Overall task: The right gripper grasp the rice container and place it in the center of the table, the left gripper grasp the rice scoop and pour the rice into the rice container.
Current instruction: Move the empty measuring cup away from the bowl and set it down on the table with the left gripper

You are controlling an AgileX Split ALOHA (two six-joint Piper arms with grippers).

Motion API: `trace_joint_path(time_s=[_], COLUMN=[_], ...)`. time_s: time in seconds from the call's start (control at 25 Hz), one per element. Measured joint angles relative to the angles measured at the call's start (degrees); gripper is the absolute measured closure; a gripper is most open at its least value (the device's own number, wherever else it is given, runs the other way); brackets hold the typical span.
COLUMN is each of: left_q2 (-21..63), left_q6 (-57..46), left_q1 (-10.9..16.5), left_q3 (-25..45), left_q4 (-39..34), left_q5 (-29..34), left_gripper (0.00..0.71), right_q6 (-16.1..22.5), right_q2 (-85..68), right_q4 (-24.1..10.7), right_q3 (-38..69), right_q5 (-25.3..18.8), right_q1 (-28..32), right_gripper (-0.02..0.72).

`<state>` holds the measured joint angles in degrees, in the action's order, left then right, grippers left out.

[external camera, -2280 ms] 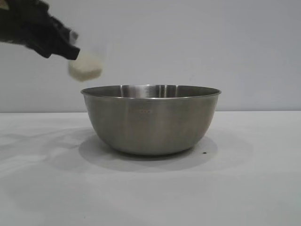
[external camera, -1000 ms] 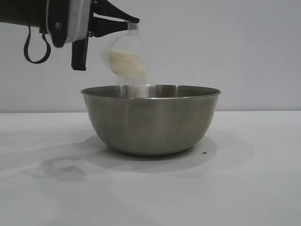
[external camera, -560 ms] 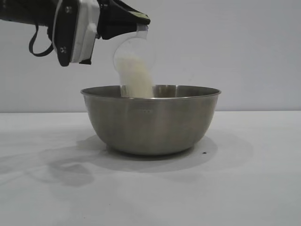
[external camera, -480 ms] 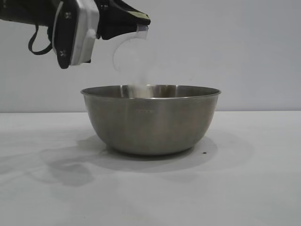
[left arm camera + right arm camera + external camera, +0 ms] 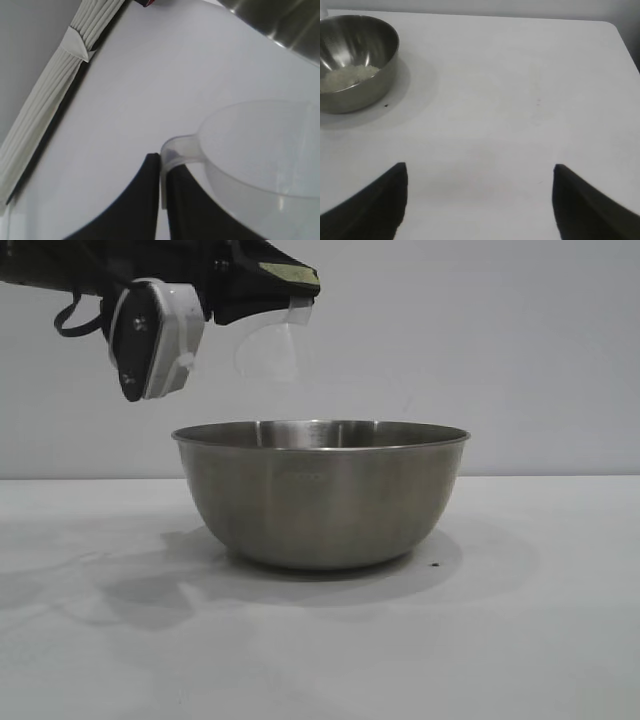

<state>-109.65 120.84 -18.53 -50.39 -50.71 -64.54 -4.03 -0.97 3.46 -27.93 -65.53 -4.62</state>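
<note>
Pour's done: the cup (image 5: 268, 348) held a pale mass of rice a second ago and a stream was falling half a second back; now it reads clear and empty, nothing dropping from it. It hangs tipped over in the upper left of the exterior frame, above the left part of the bowl's (image 5: 320, 495) rim and not touching it.

Left gripper (image 5: 285, 290) is clamped on the cup's handle, fingers (image 5: 150, 200) pressed together either side of the tab in its wrist view. The wrist has rolled further over since the stream stopped (the white camera housing sits at a different angle).

Rice (image 5: 347, 77) now lies in the bowl's bottom, seen in the right wrist view at upper left. Probably a few grains cling inside the cup, but the plastic is too hazy to say.

Bowl stands on the table (image 5: 560, 640) at mid-frame in the exterior view, so placement looks finished too.

Right gripper (image 5: 480, 200) is parked well away from the bowl, fingers spread wide, holding nothing.

Judgement: both steps complete; only righting the cup and setting it down is left.
</note>
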Motion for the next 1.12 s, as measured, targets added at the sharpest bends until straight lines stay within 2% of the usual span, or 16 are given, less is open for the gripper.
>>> trace_joint_path(time_s=[0.36, 0.6, 0.88, 1.12], left_q2=[0.0, 0.0, 0.0, 0.0], left_q6=[-1.3, -10.7, -40.4, -71.8], left_q1=[0.0, 0.0, 0.0, -0.1], left_q3=[0.0, 0.0, 0.0, 0.0], left_q4=[0.1, 0.1, 2.0, 12.2], left_q5=[-0.1, -0.1, -0.2, -0.6], left_gripper=[0.71, 0.71, 0.71, 0.71], right_q6=[0.0, 0.0, 0.0, 0.0], right_q2=[0.0, 0.0, 0.0, 0.0], right_q4=[0.0, 0.0, 0.0, 0.0], right_q3=[0.0, 0.0, 0.0, 0.0], right_q5=[0.0, 0.0, 0.0, 0.0], right_q1=[0.0, 0.0, 0.0, 0.0], right_gripper=[0.169, 0.169, 0.169, 0.169])
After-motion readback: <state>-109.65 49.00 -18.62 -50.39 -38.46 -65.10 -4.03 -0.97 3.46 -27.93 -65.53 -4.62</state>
